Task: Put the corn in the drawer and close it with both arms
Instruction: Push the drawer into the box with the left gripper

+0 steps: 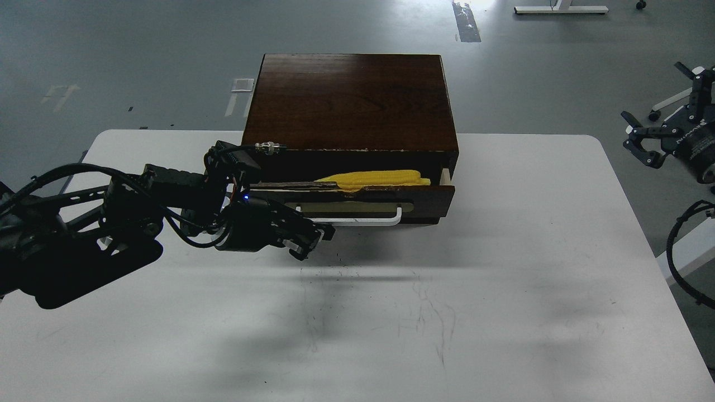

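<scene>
The corn [375, 179], bright yellow with a ribbed, plastic-looking surface, lies lengthwise inside the drawer [368, 198], which is pulled only partly out of the cabinet [352, 100]. The drawer front is dark brown wood with a chipped top edge and carries a white bar handle [357, 219] on a brass-coloured oval plate. The cabinet is a glossy dark wooden box with visible grain, standing at the far side of a white, scuffed worktop [447, 290] with rounded corners.

The left claw [310, 241], black with pale pad tips, sits just in front of the drawer's left end, near the handle; whether its prongs are together or apart I cannot tell. Black cable loops crowd the left arm [111, 206]. The right claw [642, 142] hangs off beyond the worktop's right edge, its prongs spread apart, above the grey floor [139, 56].
</scene>
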